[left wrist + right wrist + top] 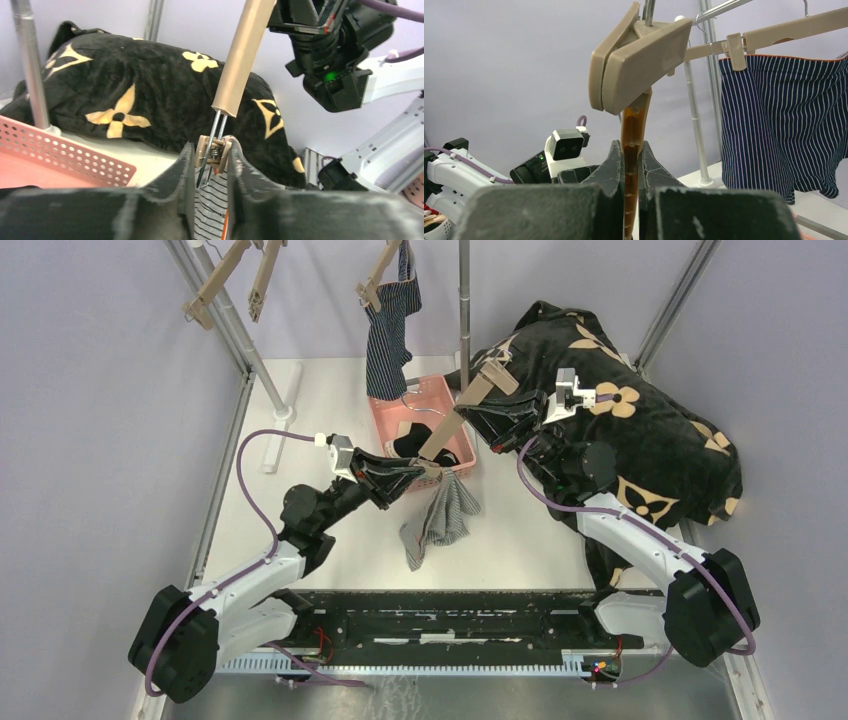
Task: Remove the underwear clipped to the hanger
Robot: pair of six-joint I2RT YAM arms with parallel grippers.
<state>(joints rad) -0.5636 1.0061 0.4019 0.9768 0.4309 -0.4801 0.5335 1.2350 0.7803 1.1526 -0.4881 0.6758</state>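
Note:
A tan hanger (462, 415) hangs tilted over the pink basket (455, 405). The grey-and-white striped underwear (440, 520) hangs from its lower clip (215, 154). My left gripper (428, 472) is shut on that clip. My right gripper (490, 412) is shut on the hanger's bar (630, 145), just below its thick middle part (639, 65). The navy striped underwear (390, 330) hangs clipped to another hanger (784, 30) at the back. A black cloth (408, 445) lies in the basket.
A big black blanket with tan flower marks (640, 430) is heaped at the right, close behind my right arm. A metal rack pole (464, 300) stands behind the basket. Empty wooden hangers (235, 275) hang at the back left. A white post base (285, 400) lies on the left.

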